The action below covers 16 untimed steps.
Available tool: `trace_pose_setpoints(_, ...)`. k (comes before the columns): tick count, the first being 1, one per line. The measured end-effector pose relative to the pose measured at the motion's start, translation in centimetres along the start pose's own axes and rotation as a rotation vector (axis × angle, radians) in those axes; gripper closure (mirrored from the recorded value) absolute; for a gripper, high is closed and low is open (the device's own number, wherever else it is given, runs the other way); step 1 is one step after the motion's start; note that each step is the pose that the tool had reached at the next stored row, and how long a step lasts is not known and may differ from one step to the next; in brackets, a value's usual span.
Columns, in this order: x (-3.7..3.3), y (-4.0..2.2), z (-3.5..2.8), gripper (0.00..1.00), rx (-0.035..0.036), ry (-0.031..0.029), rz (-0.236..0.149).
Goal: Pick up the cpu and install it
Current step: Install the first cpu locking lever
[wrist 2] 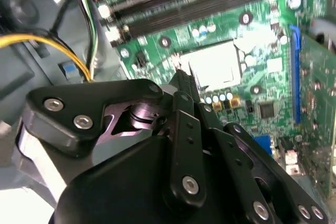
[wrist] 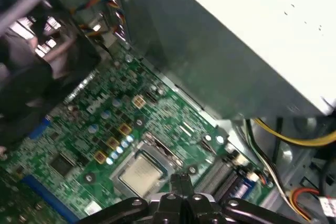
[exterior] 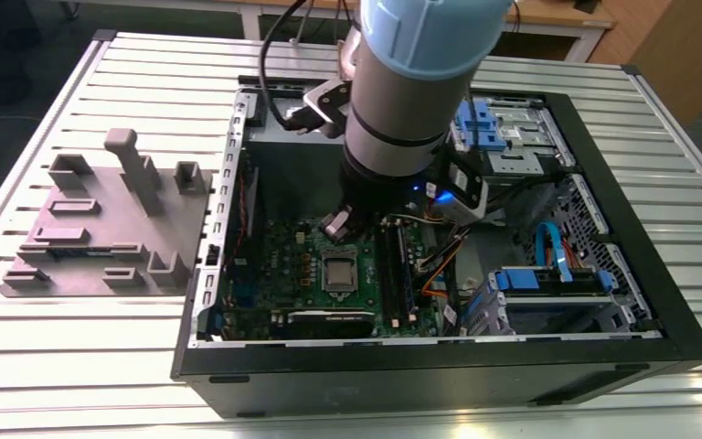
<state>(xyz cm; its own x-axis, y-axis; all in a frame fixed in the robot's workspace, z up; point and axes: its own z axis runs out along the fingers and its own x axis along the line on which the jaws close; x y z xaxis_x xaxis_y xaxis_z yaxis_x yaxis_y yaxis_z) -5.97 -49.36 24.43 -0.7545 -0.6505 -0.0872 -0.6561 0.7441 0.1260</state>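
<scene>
Already the small square silver-topped cpu (wrist: 140, 173) lies seated in the green motherboard (exterior: 290, 265), with the black gripper (wrist: 181, 181) pinched narrow, empty, just above it.

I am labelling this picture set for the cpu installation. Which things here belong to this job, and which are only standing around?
Belong to the job:
- cpu, lying in its socket on the motherboard
- gripper, close above the cpu

Only standing around:
- grey fixture block on the table
- power-supply box
- blue drive brackets
- yellow cables

No print on any part can be read here.
</scene>
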Motion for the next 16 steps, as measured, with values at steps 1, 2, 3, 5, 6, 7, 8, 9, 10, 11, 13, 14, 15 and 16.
trace_pose_setpoints(1,-0.27,-0.24,0.01,0.9,0.0,0.0,0.0)
trace_pose_setpoints(2,-0.55,-0.48,0.01,0.9,0.0,0.0,0.0)
trace_pose_setpoints(3,-0.83,-0.73,0.02,0.9,0.0,0.0,0.0)
trace_pose_setpoints(5,-1.34,-1.13,0.03,0.9,-0.0002,-0.0001,0.0)
trace_pose_setpoints(6,-1.59,-1.2,0.08,0.9,-0.0002,0.0,0.0)
trace_pose_setpoints(7,-1.86,-1.23,0.14,0.9,-0.0003,0.0001,0.0)
trace_pose_setpoints(8,-2.1,-1.19,0.22,0.9,-0.0003,0.0001,0.0)
trace_pose_setpoints(9,-2.29,-1.08,0.3,0.9,-0.0006,-0.0002,0.0)
trace_pose_setpoints(10,-2.47,-0.97,0.37,0.9,-0.0011,-0.0007,0.0)
trace_pose_setpoints(11,-2.62,-0.85,0.43,0.9,-0.0017,-0.0011,0.0)
trace_pose_setpoints(13,-2.86,-0.63,0.53,0.9,-0.0033,-0.0025,0.0)
trace_pose_setpoints(14,-2.98,-0.52,0.6,0.9,-0.0043,-0.0033,0.0)
trace_pose_setpoints(15,-3.08,-0.42,0.67,0.9,-0.005,-0.004,0.0)
trace_pose_setpoints(16,-3.17,-0.32,0.76,0.9,-0.0057,-0.0046,0.0)
